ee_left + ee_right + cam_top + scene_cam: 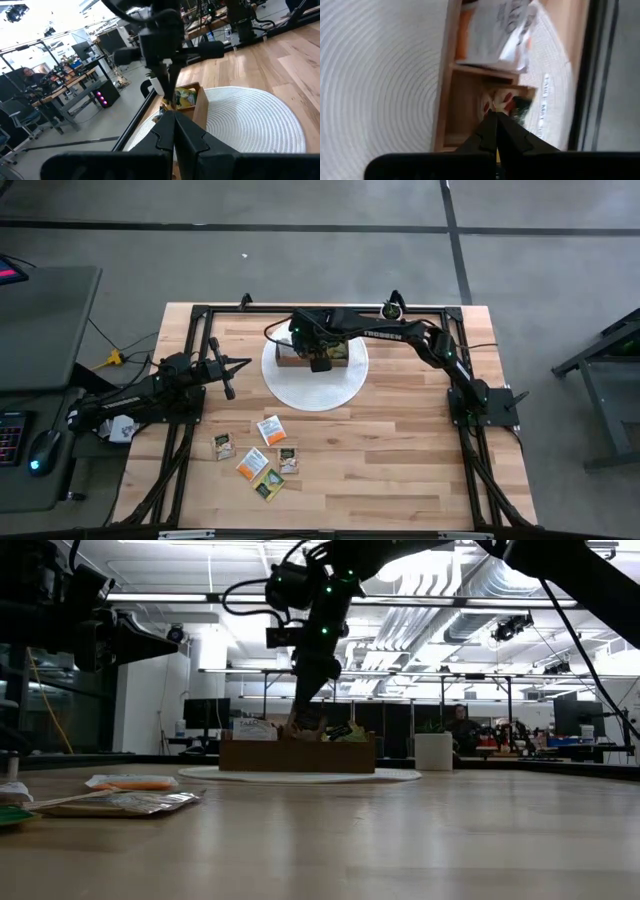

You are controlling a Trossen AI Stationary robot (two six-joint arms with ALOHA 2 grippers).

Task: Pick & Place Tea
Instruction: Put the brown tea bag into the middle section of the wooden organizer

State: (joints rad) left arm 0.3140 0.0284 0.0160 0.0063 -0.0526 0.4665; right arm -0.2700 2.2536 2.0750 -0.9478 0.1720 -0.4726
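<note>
Right gripper (320,363) is down over the wooden box (345,361), which sits on the round white mat (315,385) at the far-middle of the table (400,460). In the right wrist view the fingers (487,131) are pressed together, tips inside a box compartment right at a sachet (506,103) with red and green print; can't tell whether that sachet is actually pinched. The neighbouring compartment holds white sachets with orange (497,35), standing on edge and leaning.

Low view: sachet tops stick up above the box rim (297,755), gripper tip among them.

Left gripper (222,370) hangs above the table's left side, pointing at the box, clenched with nothing in it; fingers (165,132) meet in the left wrist view.

Loose tea is still on the table, near-left of centre, well apart from the mat: five small flat square sachets (262,459) in a loose cluster.
- white-orange one (270,429) closest to the mat
- tan one (224,446) furthest left
- white-orange (251,463), tan (289,459), green-yellow (268,484) close together, some edges touching or overlapping

All five lie flat.
</note>
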